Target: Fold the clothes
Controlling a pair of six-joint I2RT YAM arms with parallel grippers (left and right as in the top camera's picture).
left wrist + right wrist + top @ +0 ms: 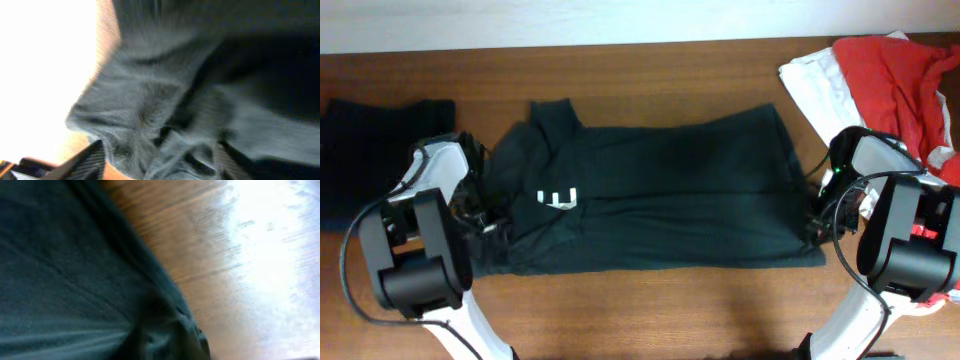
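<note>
The dark T-shirt (660, 190) lies spread across the table, with a bit of white lettering (558, 198) showing near its left end. My left gripper (485, 215) is at the shirt's left end. In the left wrist view its two fingers stand apart with bunched shirt fabric (165, 125) between them (160, 162). My right gripper (815, 215) is at the shirt's right edge. In the right wrist view the fabric (75, 280) pulls in taut folds toward the jaws (150, 340) behind the fingers.
A red shirt (900, 80) and a white garment (815, 85) lie piled at the back right. A dark folded garment (370, 150) lies at the far left. Bare wooden table (650, 310) runs along the front.
</note>
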